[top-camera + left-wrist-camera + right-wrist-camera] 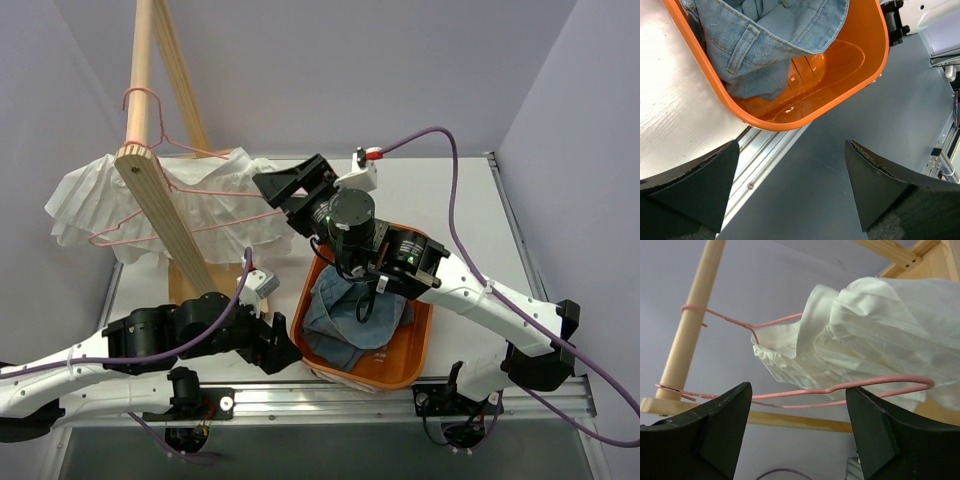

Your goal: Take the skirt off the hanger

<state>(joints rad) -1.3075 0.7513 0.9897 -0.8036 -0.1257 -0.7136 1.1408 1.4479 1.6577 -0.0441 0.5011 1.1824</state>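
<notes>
A white ruffled skirt (90, 200) hangs on a pink wire hanger (215, 190) hooked over a wooden pole. My right gripper (290, 190) is open and empty, right beside the hanger's right end. In the right wrist view the skirt (880, 335) fills the upper right and the hanger's wire (805, 390) runs just beyond my open gripper (799, 405), level with its fingertips (735, 400), not touching them. My left gripper (285, 350) is open and empty, well above the table by its near edge; in its own view (790, 170) it holds nothing.
A slanted wooden rack (165, 215) carries the hanger at the left. An orange basket (420, 340) holding blue denim clothes (355, 315) sits under my right arm; it also shows in the left wrist view (840, 65). A purple cable (455, 200) loops over the right side.
</notes>
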